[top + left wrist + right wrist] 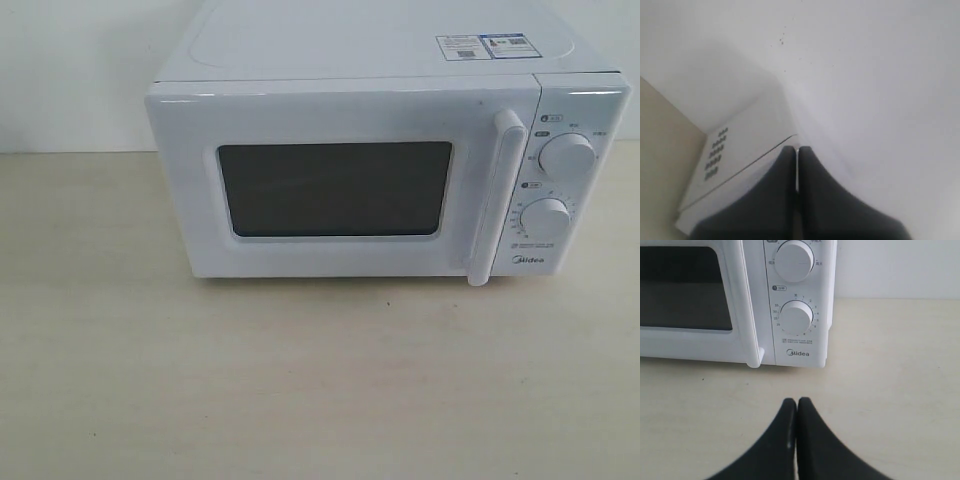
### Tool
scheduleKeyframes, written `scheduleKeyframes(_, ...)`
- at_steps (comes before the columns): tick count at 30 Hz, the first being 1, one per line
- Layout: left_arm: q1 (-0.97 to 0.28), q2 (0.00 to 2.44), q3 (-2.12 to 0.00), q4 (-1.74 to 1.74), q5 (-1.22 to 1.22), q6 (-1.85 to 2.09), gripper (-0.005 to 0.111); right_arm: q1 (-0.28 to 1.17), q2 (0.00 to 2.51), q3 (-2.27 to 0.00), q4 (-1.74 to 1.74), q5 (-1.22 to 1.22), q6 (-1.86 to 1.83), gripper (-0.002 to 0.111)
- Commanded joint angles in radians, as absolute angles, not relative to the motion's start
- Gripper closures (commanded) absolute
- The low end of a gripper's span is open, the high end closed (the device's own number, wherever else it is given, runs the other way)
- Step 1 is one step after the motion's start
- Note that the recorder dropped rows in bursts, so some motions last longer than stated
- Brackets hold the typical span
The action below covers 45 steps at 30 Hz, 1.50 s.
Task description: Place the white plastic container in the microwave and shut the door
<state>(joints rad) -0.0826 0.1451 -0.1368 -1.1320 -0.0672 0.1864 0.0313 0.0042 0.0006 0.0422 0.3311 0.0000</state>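
Observation:
The white Midea microwave (380,160) stands at the back of the table, its door (340,185) shut, with a dark window and a vertical bar handle (497,195). Two round knobs (566,155) sit on its right panel. The white plastic container is not visible in any view. My right gripper (797,401) is shut and empty, low over the table in front of the microwave's (735,300) knob panel (796,317). My left gripper (797,148) is shut and empty, close to the microwave's side wall with vent slots (716,152). Neither gripper shows in the exterior view.
The light wooden table (300,380) stretches in front of the microwave. A white wall (70,70) stands behind it. Stickers (485,45) lie on the microwave's top.

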Motion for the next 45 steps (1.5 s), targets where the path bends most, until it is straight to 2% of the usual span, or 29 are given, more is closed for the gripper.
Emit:
scheduleKeyframes(1,-0.080,0.088,-0.134,-1.120,-0.079,0.118,0.103,0.029,0.000,0.000,0.042,0.323,0.000,0.109)
scheduleKeyframes(6,-0.080,0.014,-0.083,-0.732,-0.069,0.671,0.103,0.029,0.000,0.000,0.042,0.323,0.000,0.109)
scheduleKeyframes(12,-0.080,0.000,-0.075,-0.462,0.056,0.722,0.103,0.029,0.000,0.000,0.039,0.330,0.000,0.109)
scheduleKeyframes(17,-0.080,0.000,-0.075,-0.299,0.179,0.601,0.103,0.029,0.000,0.000,0.041,0.330,0.000,0.109)
scheduleKeyframes(22,-0.080,0.000,-0.038,-0.185,0.337,0.215,0.103,0.029,0.000,0.000,0.041,0.330,0.000,0.109)
scheduleKeyframes(26,-0.080,0.000,0.000,-0.116,0.327,0.000,0.103,0.029,0.000,0.000,0.041,0.330,0.000,0.109)
scheduleKeyframes(45,-0.080,0.000,0.000,-0.040,0.307,0.072,0.103,0.029,0.000,0.000,0.043,0.330,0.000,0.109)
